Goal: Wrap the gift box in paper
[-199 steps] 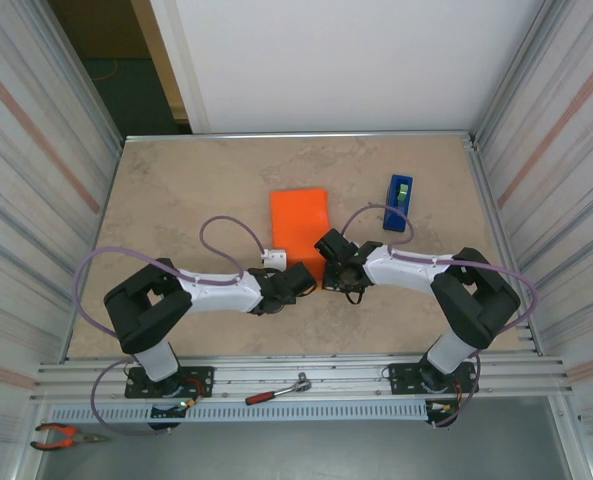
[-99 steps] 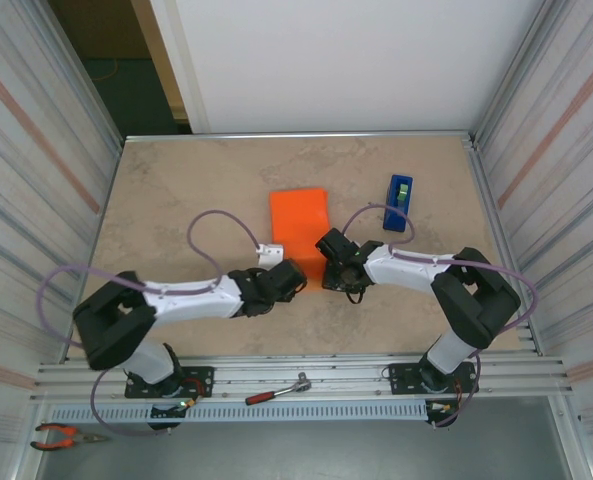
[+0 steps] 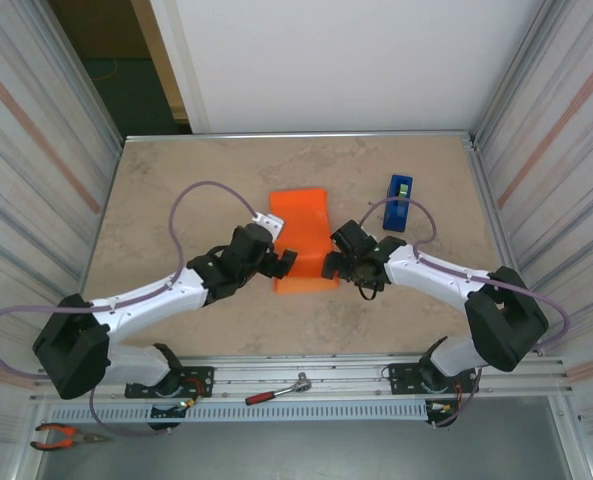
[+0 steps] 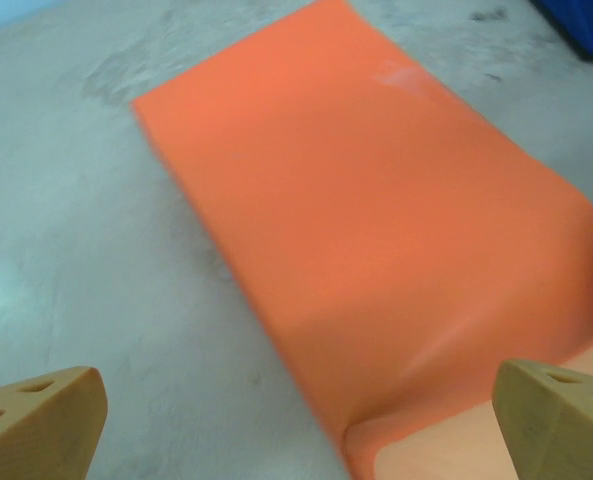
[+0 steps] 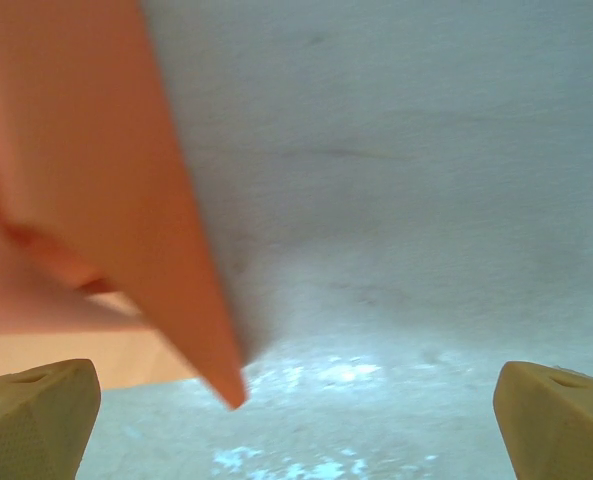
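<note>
- Left end effector [image 3: 279, 262]: jaws wide, holding nothing. It sits at the left edge of the paper [image 3: 303, 238], centre of the top view. A second ago it was shut at the paper's near edge.
- Right end effector [image 3: 333, 266]: also wide and empty, at the paper's lower-right corner. It was nearly shut a second ago and has since backed off slightly to the right.
- Left arm has swung: the elbow has gone to the lower left of the frame and the wrist has moved up alongside the paper.
- Paper hasn't shifted on the desk [image 3: 176, 200]. Its near edge is now uncovered, lower centre.
- My read: both let go of the fold together. The fold step looks done and the paper is holding shape by itself, but I see no tape on it, so it may spring open.
- Box: can't tell it apart from the paper. Probably inside the orange slab, mid-desk.
- Left wrist view: fingers [image 4: 36, 430] sit in the lower corners. The paper is a raised slab, and its near end gapes at lower right with a paler inside. The top view doesn't resolve that.
- Right wrist view: a paper corner in the left half looks lifted, with shadow under it and its tip at lower centre. From the top it reads flat.
- Top view adds the blue dispenser [image 3: 399, 203], right of the paper and apart from it.
</note>
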Available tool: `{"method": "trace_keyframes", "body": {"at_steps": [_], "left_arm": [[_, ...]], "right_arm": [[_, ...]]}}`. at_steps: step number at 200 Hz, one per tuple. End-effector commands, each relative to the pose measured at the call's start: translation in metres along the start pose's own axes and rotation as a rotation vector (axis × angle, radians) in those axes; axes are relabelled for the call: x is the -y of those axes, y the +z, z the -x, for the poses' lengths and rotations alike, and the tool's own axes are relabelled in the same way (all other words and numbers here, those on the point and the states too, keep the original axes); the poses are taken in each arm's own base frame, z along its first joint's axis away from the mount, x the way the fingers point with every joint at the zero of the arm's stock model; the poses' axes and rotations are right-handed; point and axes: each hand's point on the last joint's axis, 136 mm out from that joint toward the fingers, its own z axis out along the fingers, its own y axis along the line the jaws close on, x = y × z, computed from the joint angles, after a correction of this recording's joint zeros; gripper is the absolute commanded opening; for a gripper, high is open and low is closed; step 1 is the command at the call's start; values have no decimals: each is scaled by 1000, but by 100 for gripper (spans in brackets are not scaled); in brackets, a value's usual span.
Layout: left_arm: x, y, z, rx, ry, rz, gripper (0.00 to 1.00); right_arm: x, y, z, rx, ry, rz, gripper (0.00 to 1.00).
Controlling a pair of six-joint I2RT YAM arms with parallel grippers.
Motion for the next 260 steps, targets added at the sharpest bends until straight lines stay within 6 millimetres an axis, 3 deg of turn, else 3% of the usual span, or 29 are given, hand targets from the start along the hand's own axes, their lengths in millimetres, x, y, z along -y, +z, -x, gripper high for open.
{"method": "trace_keyframes", "body": {"at_steps": [1, 15, 57, 142, 190, 260], "left_arm": [[31, 0, 33, 99, 295, -148, 99], [44, 3, 31, 65, 390, -218, 99], [46, 21, 11, -102, 517, -222, 99], [48, 30, -4, -58, 609, -135, 98], [42, 43, -9, -50, 633, -71, 97], [40, 60, -19, -72, 679, 12, 91]], "right_arm": [[23, -3, 6, 0, 42, -70, 99], [28, -2, 10, -6, 64, -61, 99], [31, 6, 12, -64, 198, 94, 99], [41, 2, -1, -35, 237, 141, 99], [28, 3, -7, -47, 198, 190, 100], [26, 9, -6, -72, 233, 217, 90]]}}
